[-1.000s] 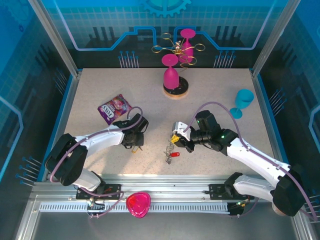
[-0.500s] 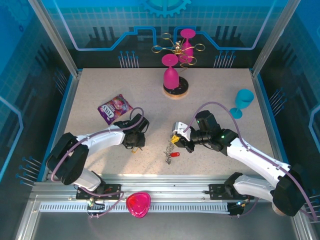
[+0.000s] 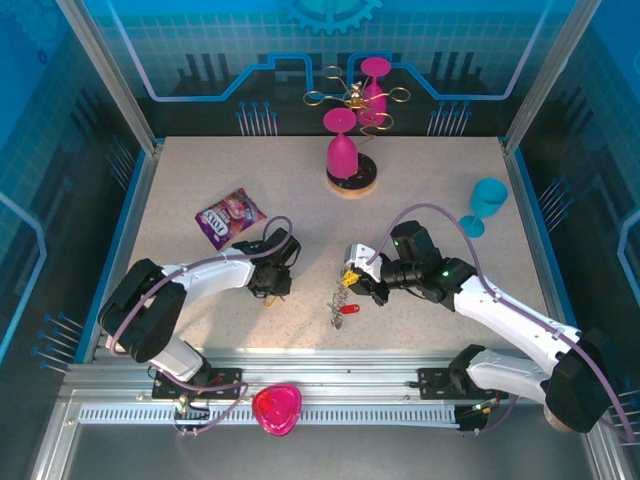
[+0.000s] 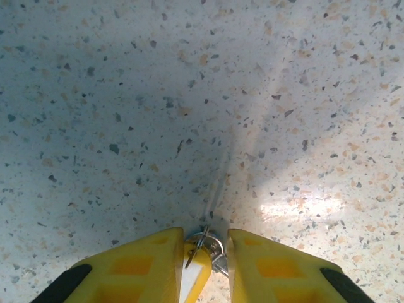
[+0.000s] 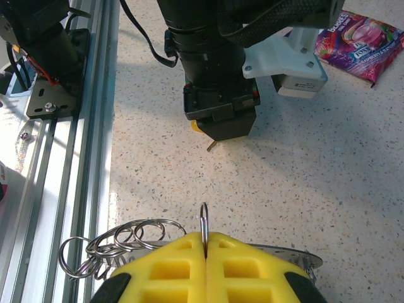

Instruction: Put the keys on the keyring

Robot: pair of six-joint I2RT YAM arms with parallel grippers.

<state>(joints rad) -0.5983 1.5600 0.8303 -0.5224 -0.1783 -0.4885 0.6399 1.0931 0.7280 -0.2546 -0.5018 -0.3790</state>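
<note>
Because each key has to be threaded onto a wire loop, I have my right fingers [image 5: 204, 243] fully closed on the keyring [image 5: 281, 253], pinching one loop upright and facing the left arm, mid-worktop [image 3: 420, 180] towards the near edge. My left fingers [image 3: 268, 288] are down on the surface nearby to the left, a narrow gap apart, straddling a yellow-headed key [image 4: 197, 268]. I cannot tell whether they actually pinch it. Gripping the head should leave its small ring end free for threading.
</note>
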